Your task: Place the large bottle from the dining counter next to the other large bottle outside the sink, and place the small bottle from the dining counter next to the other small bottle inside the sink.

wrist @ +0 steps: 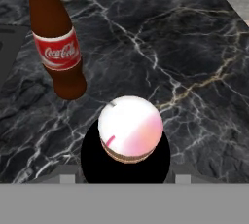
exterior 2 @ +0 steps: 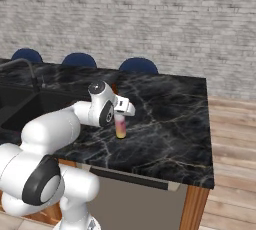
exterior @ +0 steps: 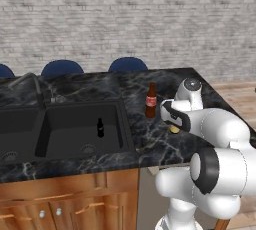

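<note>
On the left the black sink (exterior: 30, 139) has a tiny black bottle (exterior: 100, 128) standing upright in its right basin, with the grey faucet (exterior: 31, 85) behind. Right of the sink, on the marble counter (exterior: 165, 146), the dark brown bottle (exterior: 151, 101) stands upright. Just beside it to the right the hand (exterior 2: 120, 120) is clamped on the pale bottle (exterior 2: 120, 126), upright with its base at the counter top.
</note>
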